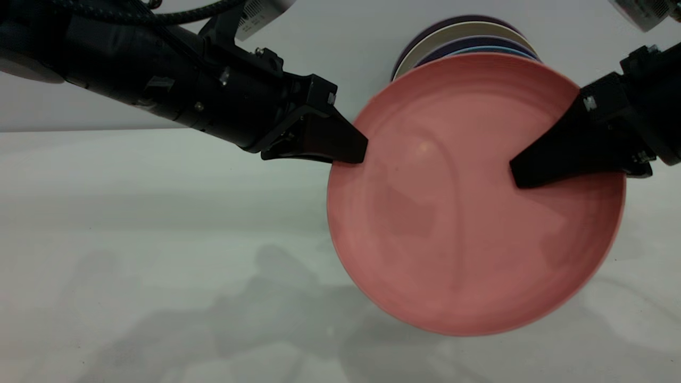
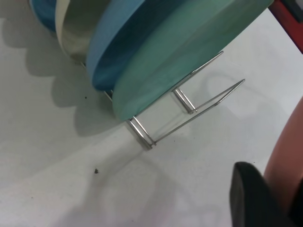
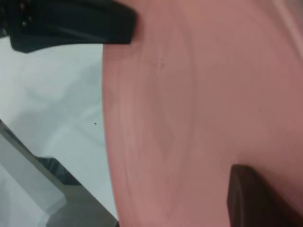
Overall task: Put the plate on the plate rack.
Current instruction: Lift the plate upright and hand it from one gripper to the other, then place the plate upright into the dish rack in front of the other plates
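Note:
The salmon-pink plate [image 1: 468, 223] hangs tilted above the table, held from the right side. My left gripper [image 1: 355, 153] is opening at its left rim; in the left wrist view one black finger [image 2: 251, 194] lies against the plate [image 2: 286, 161]. My right gripper [image 1: 518, 175] is shut on the right side, with a finger [image 3: 251, 198] flat on the plate's face [image 3: 199, 118]. The wire plate rack [image 2: 199, 111] stands behind the plate, and its two end loops are free. In the exterior view the rack itself is hidden.
The rack holds a teal plate [image 2: 189, 47], a blue plate [image 2: 128, 42] and a cream plate [image 2: 75, 28] on edge. Their tops show behind the pink plate [image 1: 463, 40]. The white table [image 1: 159, 239] stretches to the left and front.

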